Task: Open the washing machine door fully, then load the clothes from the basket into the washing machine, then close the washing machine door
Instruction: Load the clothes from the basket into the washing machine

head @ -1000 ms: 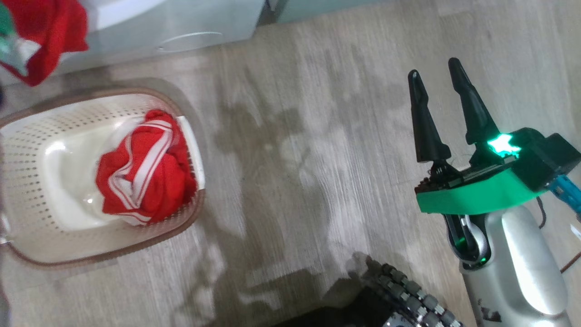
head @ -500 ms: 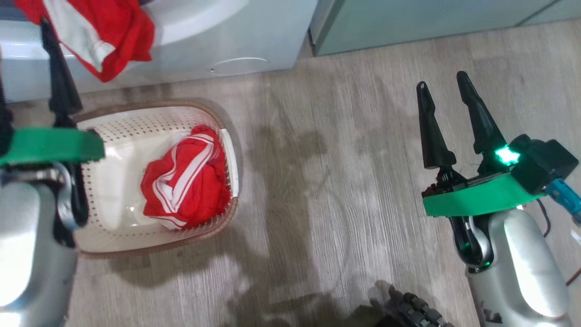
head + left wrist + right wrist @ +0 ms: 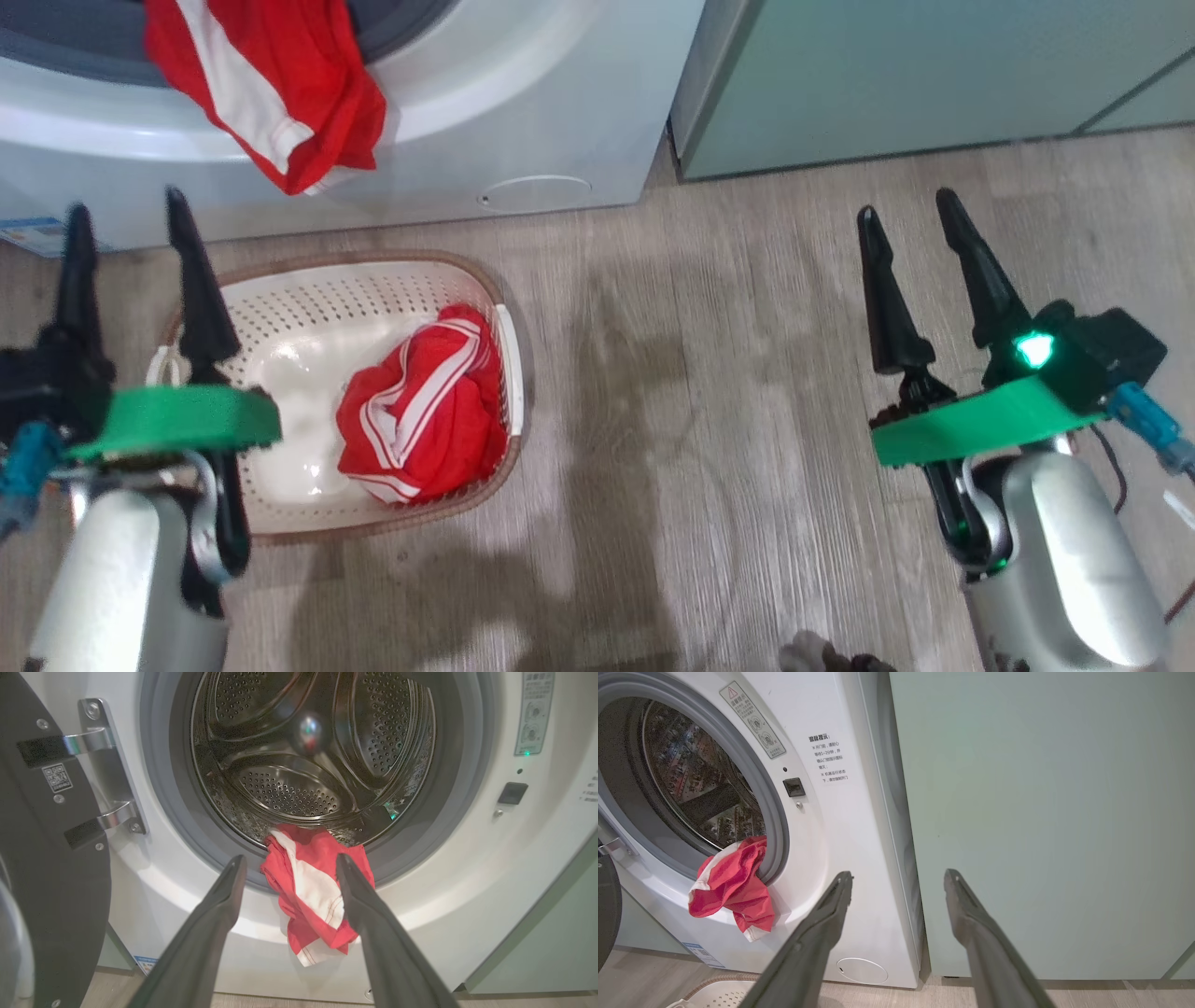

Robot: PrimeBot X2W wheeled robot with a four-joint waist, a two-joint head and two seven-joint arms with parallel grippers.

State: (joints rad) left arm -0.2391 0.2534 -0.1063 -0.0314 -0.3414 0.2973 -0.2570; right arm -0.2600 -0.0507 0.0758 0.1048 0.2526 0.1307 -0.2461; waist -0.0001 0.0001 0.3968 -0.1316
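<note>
While the washing machine door [image 3: 51,868] stands wide open at 9 o'clock in my left wrist view, I see the first red garment [image 3: 313,891] hanging over the gasket [image 3: 163,788] at 6 o'clock of the washing machine [image 3: 467,858], half outside. The second red garment [image 3: 425,415] lies in the basket [image 3: 308,299], 3 o'clock end. My left gripper [image 3: 127,207] and right gripper [image 3: 907,207]: fingers spread, holding nothing
</note>
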